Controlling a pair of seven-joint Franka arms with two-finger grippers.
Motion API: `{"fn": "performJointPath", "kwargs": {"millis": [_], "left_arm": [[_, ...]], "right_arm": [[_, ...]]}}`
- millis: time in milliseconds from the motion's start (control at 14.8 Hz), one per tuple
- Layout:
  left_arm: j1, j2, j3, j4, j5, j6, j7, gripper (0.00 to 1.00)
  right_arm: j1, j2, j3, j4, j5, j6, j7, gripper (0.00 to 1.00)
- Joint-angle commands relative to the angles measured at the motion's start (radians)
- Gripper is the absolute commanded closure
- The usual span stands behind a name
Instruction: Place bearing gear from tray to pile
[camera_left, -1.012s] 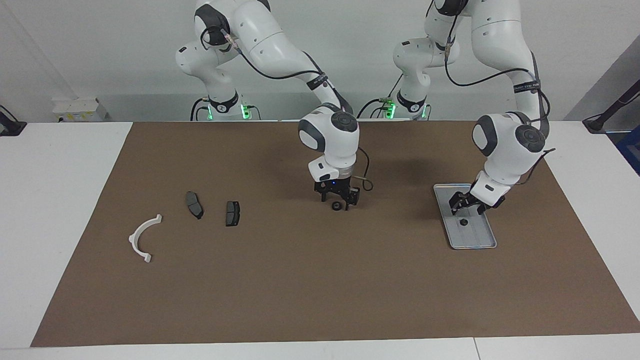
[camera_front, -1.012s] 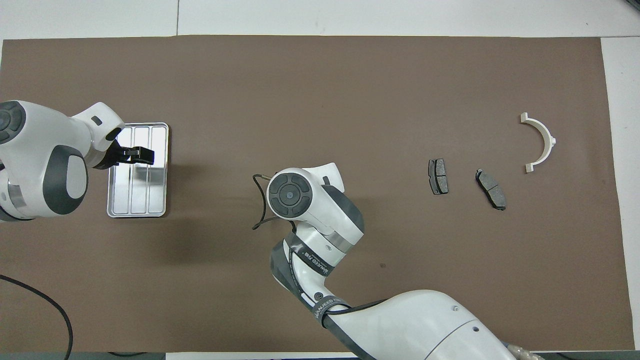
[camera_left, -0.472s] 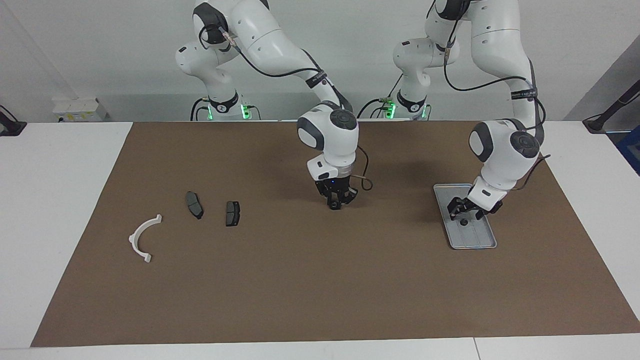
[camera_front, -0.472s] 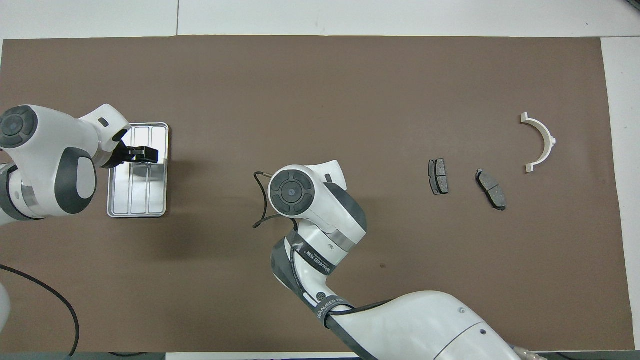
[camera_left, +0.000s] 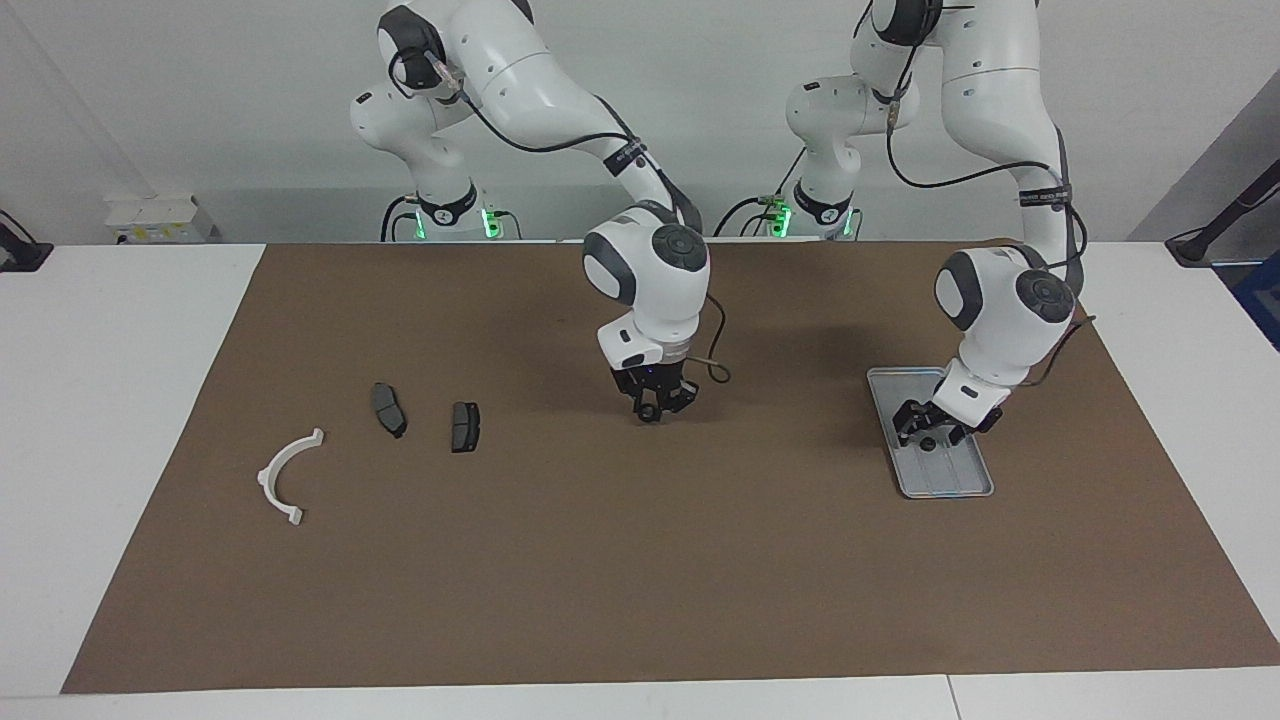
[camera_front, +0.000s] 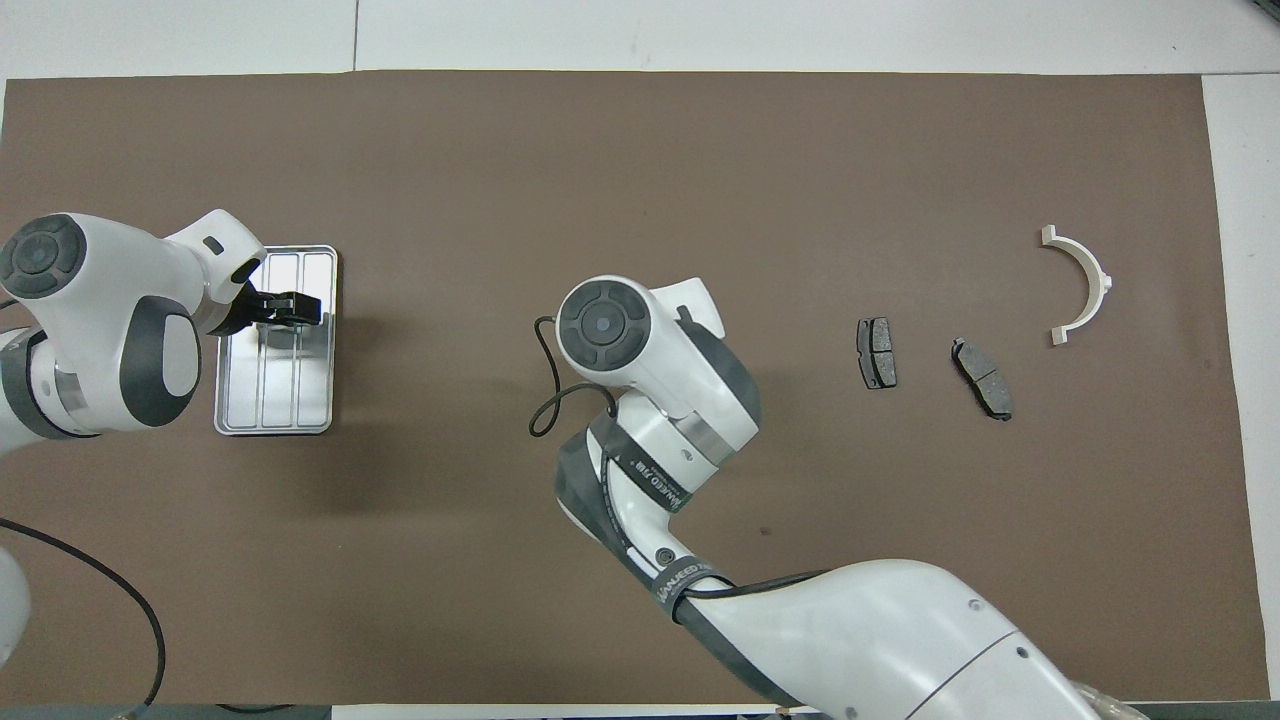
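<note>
Silver-grey tray (camera_left: 935, 480) carries a small dark bearing gear (camera_left: 928, 443), partly masked by the left gripper (camera_left: 926, 428), whose fingers straddle it spread apart. Right gripper (camera_left: 655, 408), over the mat's middle, is clenched on another small dark gear (camera_left: 650, 414), hidden overhead by its wrist. Pile parts (camera_left: 465, 426) lie apart.

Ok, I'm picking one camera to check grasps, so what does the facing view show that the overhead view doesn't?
Only facing: the right gripper, over the middle of the mat, shut on a small dark bearing gear; from overhead its own wrist hides it. Both: a loose black cable by the left arm, the left gripper open over the tray, and the white bracket.
</note>
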Motion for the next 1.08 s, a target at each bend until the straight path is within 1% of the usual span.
{"fn": "performJointPath", "kwargs": {"millis": [0,67,135,270,405,540,674,742,809,877,1012], "left_arm": [[0.003,-0.002,0.002,-0.014,0.017,0.024,0.01,0.51],[0.003,-0.002,0.002,-0.014,0.017,0.024,0.01,0.79],[0.003,0.0,0.001,-0.014,0.017,0.024,0.008,1.0],[-0.001,-0.002,0.001,-0.011,0.017,0.021,0.002,1.0],[-0.004,0.0,0.001,0.032,0.017,-0.025,0.005,1.0],[-0.014,-0.011,0.001,0.142,0.017,-0.191,0.004,1.0],[-0.021,-0.034,-0.012,0.312,0.011,-0.424,-0.014,1.0],[-0.059,-0.049,-0.015,0.375,0.011,-0.516,-0.072,1.0],[-0.105,-0.074,-0.015,0.411,0.011,-0.575,-0.167,1.0],[-0.16,-0.097,-0.016,0.417,0.011,-0.604,-0.264,1.0],[-0.313,-0.118,-0.018,0.399,0.017,-0.617,-0.48,1.0]], "right_arm": [[-0.132,-0.093,0.013,0.057,0.033,-0.167,-0.302,1.0],[-0.184,-0.121,0.012,0.066,0.056,-0.212,-0.435,1.0],[-0.236,-0.136,0.012,0.071,0.061,-0.239,-0.556,1.0],[-0.337,-0.15,0.012,0.068,0.062,-0.25,-0.759,1.0],[-0.434,-0.147,0.012,0.041,0.064,-0.205,-0.934,1.0],[-0.509,-0.14,0.012,-0.018,0.064,-0.113,-1.043,1.0],[-0.546,-0.123,0.012,-0.088,0.064,0.025,-1.085,1.0],[-0.56,-0.103,0.012,-0.099,0.062,0.065,-1.088,1.0],[-0.569,-0.075,0.012,-0.095,0.061,0.091,-1.09,1.0],[-0.579,-0.049,0.012,-0.093,0.061,0.13,-1.102,1.0],[-0.602,0.0,0.012,-0.092,0.061,0.209,-1.155,1.0]]}}
